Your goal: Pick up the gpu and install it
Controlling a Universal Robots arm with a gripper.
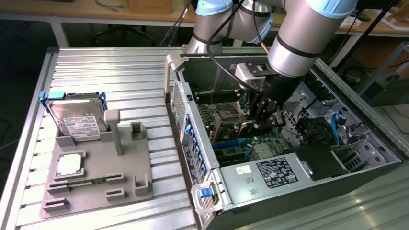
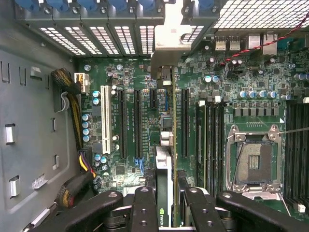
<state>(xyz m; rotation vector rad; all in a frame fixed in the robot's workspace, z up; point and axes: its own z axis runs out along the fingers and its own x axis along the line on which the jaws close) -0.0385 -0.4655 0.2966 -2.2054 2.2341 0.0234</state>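
The gpu [image 2: 165,186] hangs edge-down inside the open computer case [image 1: 357,177], clamped between our fingers [image 2: 145,208] just above the motherboard [image 2: 130,77], its silver bracket [image 2: 166,41] up against the rear slot grille. We judge the chief risk to be misalignment: if the card edge sits beside the long blue slot [image 2: 184,123] and not over it, pressing down could bend the card or scrape neighbouring capacitors.
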